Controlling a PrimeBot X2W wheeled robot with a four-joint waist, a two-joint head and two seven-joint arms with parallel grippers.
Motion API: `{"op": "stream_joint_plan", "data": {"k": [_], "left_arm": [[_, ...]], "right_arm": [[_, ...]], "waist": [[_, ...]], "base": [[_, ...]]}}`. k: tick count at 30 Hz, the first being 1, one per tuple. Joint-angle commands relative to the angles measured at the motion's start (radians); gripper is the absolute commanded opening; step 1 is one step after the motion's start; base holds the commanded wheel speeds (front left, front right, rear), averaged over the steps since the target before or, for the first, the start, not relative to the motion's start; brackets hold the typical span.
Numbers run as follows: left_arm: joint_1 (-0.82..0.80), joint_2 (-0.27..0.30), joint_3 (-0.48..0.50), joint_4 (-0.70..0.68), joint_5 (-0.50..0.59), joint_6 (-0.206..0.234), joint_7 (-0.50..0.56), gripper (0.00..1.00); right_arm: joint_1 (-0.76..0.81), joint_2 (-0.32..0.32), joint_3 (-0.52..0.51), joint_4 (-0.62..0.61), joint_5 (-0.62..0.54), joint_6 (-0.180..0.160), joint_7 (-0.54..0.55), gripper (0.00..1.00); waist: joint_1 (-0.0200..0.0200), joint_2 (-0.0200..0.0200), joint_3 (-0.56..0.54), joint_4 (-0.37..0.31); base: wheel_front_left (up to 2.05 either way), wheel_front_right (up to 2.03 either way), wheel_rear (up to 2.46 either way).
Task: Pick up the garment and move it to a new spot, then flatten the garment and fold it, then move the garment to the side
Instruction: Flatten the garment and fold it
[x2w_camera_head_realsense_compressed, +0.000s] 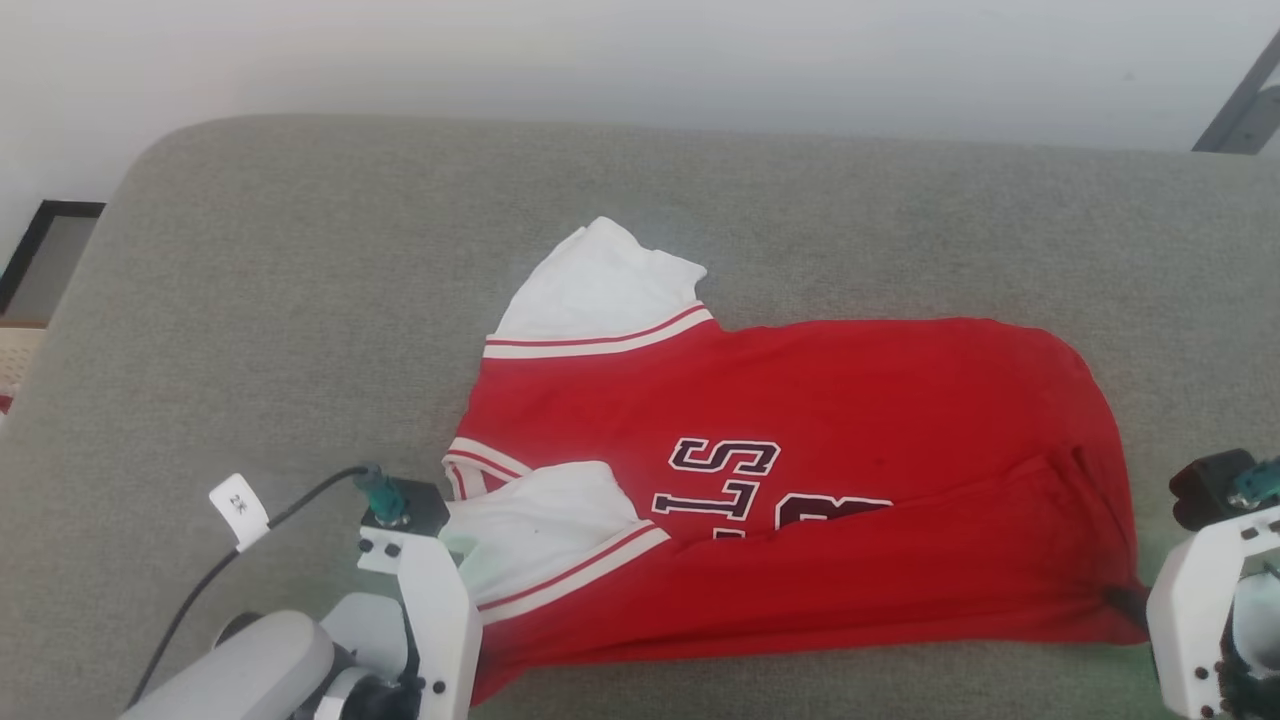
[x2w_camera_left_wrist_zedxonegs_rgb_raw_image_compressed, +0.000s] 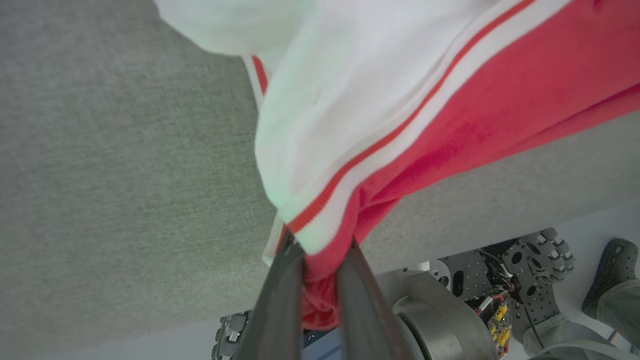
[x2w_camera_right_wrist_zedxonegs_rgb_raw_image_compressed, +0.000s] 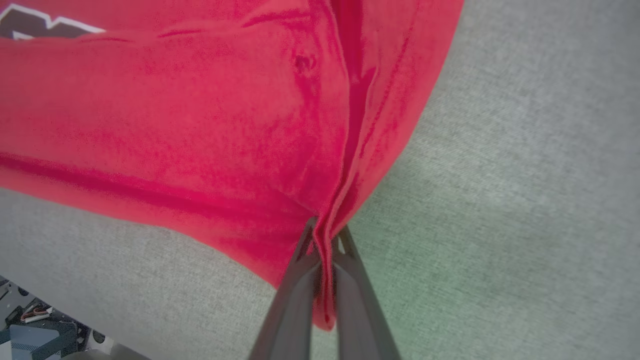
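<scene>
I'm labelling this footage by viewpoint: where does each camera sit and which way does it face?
Head: on the head, facing forward and down at the jersey on the grey cushion; pale arms at both lower corners.
Left wrist: on that wrist, looking along the left tool, shut on the jersey's striped trim.
Right wrist: likewise, right tool shut on red edge.
All share jersey and cushion.

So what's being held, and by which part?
The jersey: left hand pinches the edge by the near sleeve, right hand the near hem corner.
</scene>
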Motion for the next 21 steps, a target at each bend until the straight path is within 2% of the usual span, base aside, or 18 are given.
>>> {"op": "stream_joint_plan", "data": {"k": [1, 2, 3, 4, 5, 6, 7, 8, 13, 21], "left_arm": [[0.015, -0.001, 0.002, 0.008, -0.008, 0.008, -0.004, 0.00], [0.018, -0.003, -0.001, 0.016, -0.006, 0.009, -0.007, 0.00], [0.020, -0.010, -0.003, 0.026, -0.004, 0.008, -0.009, 0.17], [0.021, -0.020, -0.003, 0.039, -0.009, 0.004, -0.015, 0.49], [0.020, -0.028, -0.002, 0.049, -0.011, 0.001, -0.020, 0.94], [0.017, -0.030, -0.002, 0.060, -0.012, 0.000, -0.020, 1.00], [0.011, -0.033, -0.001, 0.073, -0.013, -0.002, -0.018, 1.00], [0.000, -0.032, -0.002, 0.081, -0.009, 0.000, -0.013, 1.00], [-0.057, -0.005, 0.011, 0.061, 0.020, 0.010, 0.000, 1.00], [-0.161, 0.062, 0.052, -0.020, 0.051, 0.034, 0.040, 1.00]], "right_arm": [[0.007, 0.009, -0.008, 0.006, -0.009, -0.002, -0.006, 0.00], [0.010, 0.018, -0.008, 0.011, -0.013, -0.002, -0.009, 0.00], [0.010, 0.027, -0.004, 0.018, -0.020, -0.002, -0.011, 0.00], [0.006, 0.037, -0.002, 0.026, -0.025, -0.002, -0.017, 0.01], [-0.002, 0.049, -0.004, 0.036, -0.030, -0.002, -0.025, 0.31], [-0.009, 0.058, -0.002, 0.043, -0.031, -0.002, -0.030, 0.46], [-0.017, 0.066, 0.001, 0.047, -0.037, -0.002, -0.040, 0.85], [-0.024, 0.077, -0.001, 0.054, -0.038, -0.002, -0.049, 1.00], [-0.049, 0.093, -0.016, 0.061, -0.048, -0.002, -0.077, 1.00], [-0.080, 0.115, -0.074, -0.018, -0.073, -0.001, -0.183, 1.00]], "waist": [[0.0000, 0.0000, 0.004, -0.004], [0.0000, 0.0000, 0.007, -0.007], [0.0000, 0.0000, 0.010, -0.009], [0.0000, 0.0000, 0.012, -0.011], [0.0000, 0.0000, 0.014, -0.014], [0.0000, 0.0000, 0.015, -0.017], [0.0000, 0.0000, 0.016, -0.020], [0.0000, 0.0000, 0.017, -0.023], [0.0000, 0.0000, 0.018, -0.042], [0.0000, 0.0000, 0.028, -0.094]], "base": [[0.00, 0.00, 0.00], [0.00, 0.00, 0.00], [0.00, 0.00, 0.00], [0.00, 0.00, 0.00], [0.00, 0.00, 0.00], [0.00, 0.00, 0.00], [0.00, 0.00, 0.00], [0.00, 0.00, 0.00], [0.00, 0.00, 0.00], [0.00, 0.00, 0.00]]}}
